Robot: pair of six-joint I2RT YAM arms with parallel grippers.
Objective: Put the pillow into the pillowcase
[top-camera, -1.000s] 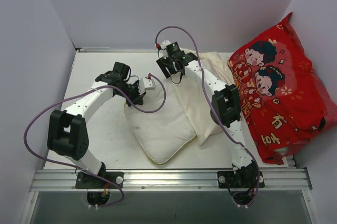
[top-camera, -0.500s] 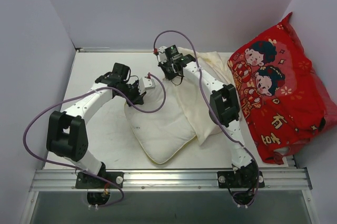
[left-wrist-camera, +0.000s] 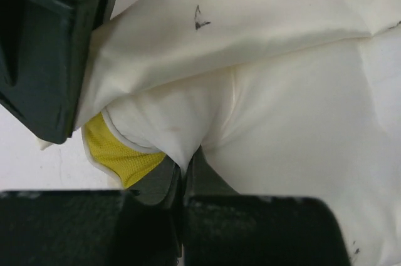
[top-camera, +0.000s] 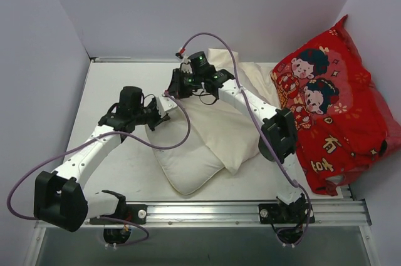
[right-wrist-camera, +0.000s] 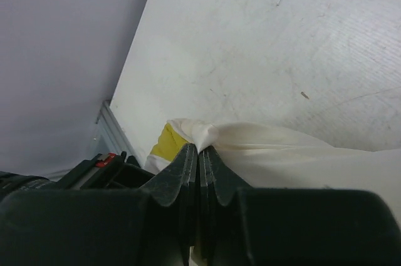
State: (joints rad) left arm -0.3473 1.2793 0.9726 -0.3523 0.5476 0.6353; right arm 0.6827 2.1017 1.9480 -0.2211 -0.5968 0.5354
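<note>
The white pillow (top-camera: 188,163) lies mid-table, its yellow-edged corner (left-wrist-camera: 122,153) showing in the left wrist view. My left gripper (top-camera: 161,106) (left-wrist-camera: 185,167) is shut on a fold of the pillow's white fabric beside that corner. The cream pillowcase (top-camera: 232,122) (left-wrist-camera: 250,22) is draped over the pillow's far half. Just above the left one, my right gripper (top-camera: 175,84) (right-wrist-camera: 199,148) is shut on the pillowcase's bunched edge, with the yellow corner (right-wrist-camera: 165,141) just beyond its fingertips. The two grippers are very close together.
A red cushion (top-camera: 332,109) printed with cartoon children leans in the right corner against the wall. Grey walls close in the left, back and right sides. A metal rail (top-camera: 200,213) runs along the near edge. Purple cables loop off both arms.
The right gripper shut on the pillowcase edge and pulled it left over the pillow's far end. The left arm rose a little, keeping its hold on the pillow.
</note>
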